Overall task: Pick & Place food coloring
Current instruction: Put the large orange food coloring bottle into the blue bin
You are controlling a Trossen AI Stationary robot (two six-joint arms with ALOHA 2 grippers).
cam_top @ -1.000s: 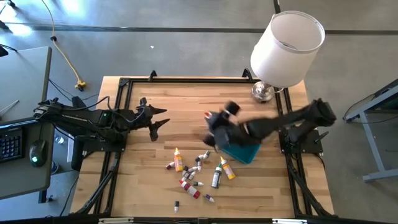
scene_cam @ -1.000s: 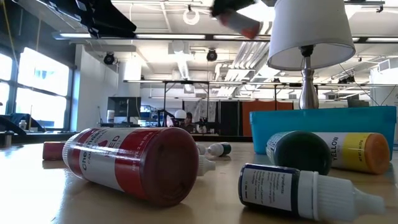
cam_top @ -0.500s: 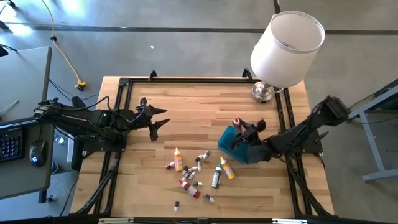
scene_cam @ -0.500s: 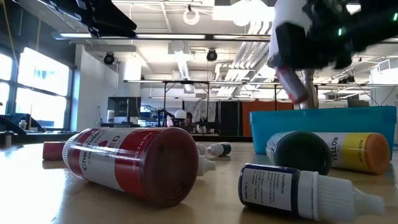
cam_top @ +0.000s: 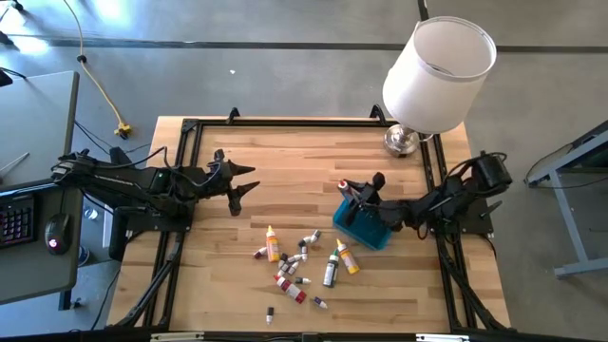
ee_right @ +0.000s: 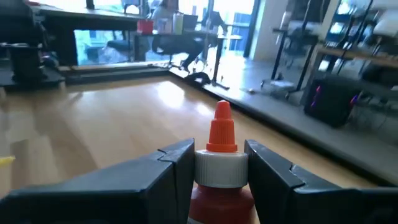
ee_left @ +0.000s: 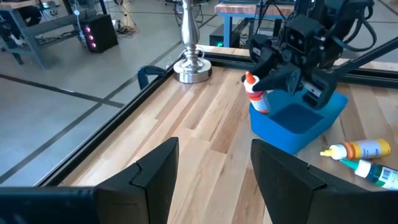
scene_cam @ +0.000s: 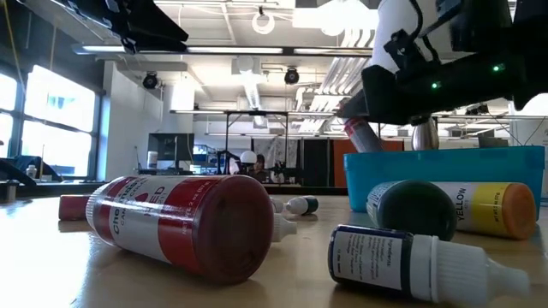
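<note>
My right gripper (cam_top: pixel 359 194) is shut on a red dropper bottle (ee_left: pixel 255 98) with a white collar and an orange-red cap. It holds the bottle over the far-left part of the teal bin (cam_top: pixel 367 228). Several more food coloring bottles (cam_top: pixel 299 258) lie on their sides on the wood, left of and in front of the bin. Among them are a yellow bottle (cam_top: pixel 273 244) and a dark green one (cam_top: pixel 331 270). My left gripper (cam_top: pixel 244 184) is open and empty, high over the table's left part. My right gripper pinches the red bottle between its two fingers (ee_right: pixel 176 167), on the white collar (ee_right: pixel 219 168). The fingers come from the table's right and lie across the bottle. The cap (ee_right: pixel 222 129) sticks out past the fingertips. The bottle is tilted, cap up and toward the left, with its lower end (ee_left: pixel 263 109) at the bin's rim.
A lamp with a white shade (cam_top: pixel 439 74) stands on its metal base (cam_top: pixel 400 142) at the far right corner, close behind the bin. A black frame (cam_top: pixel 190 128) runs along the table's edges. Bare wood lies between my left gripper and the bin.
My right gripper has carried the red bottle from high over the table, left of the bin, toward the right and down to the bin's rim. The bottle has turned and now stands tilted, cap up. My left arm has kept still.
</note>
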